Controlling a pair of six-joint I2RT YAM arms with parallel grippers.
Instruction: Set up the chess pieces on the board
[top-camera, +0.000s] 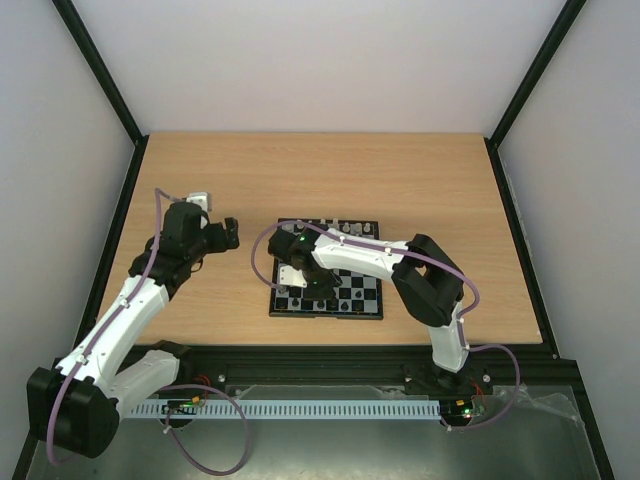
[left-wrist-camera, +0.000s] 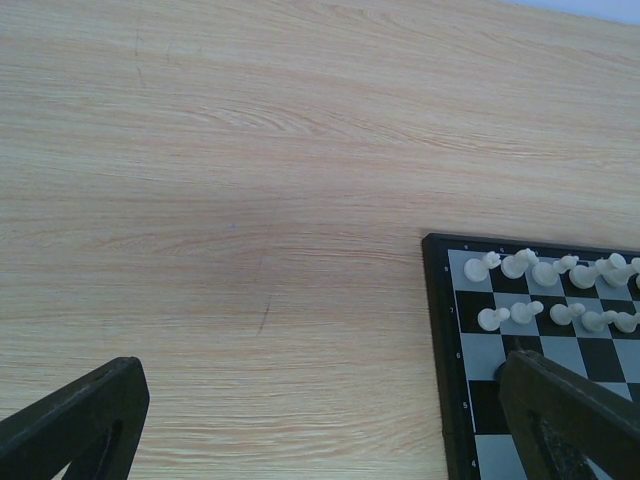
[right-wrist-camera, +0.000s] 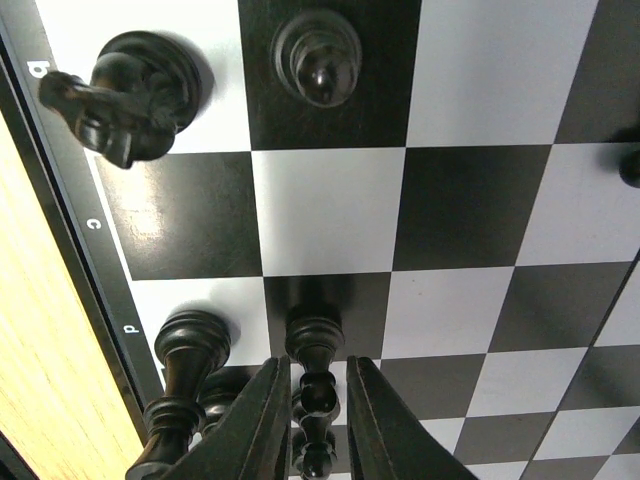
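Presently, right gripper (right-wrist-camera: 317, 385) is open around a black piece (right-wrist-camera: 313, 345) standing on the board (right-wrist-camera: 75, 190), while left gripper (left-wrist-camera: 320, 430) hangs wide open, empty, over the table (left-wrist-camera: 250, 200).

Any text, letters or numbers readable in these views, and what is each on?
"b": white letter on the black rim of the board, right wrist view.
"c": same rim.
"d": same rim.
Rim marks in the left wrist view: too small to read.
Top view: nothing legible.
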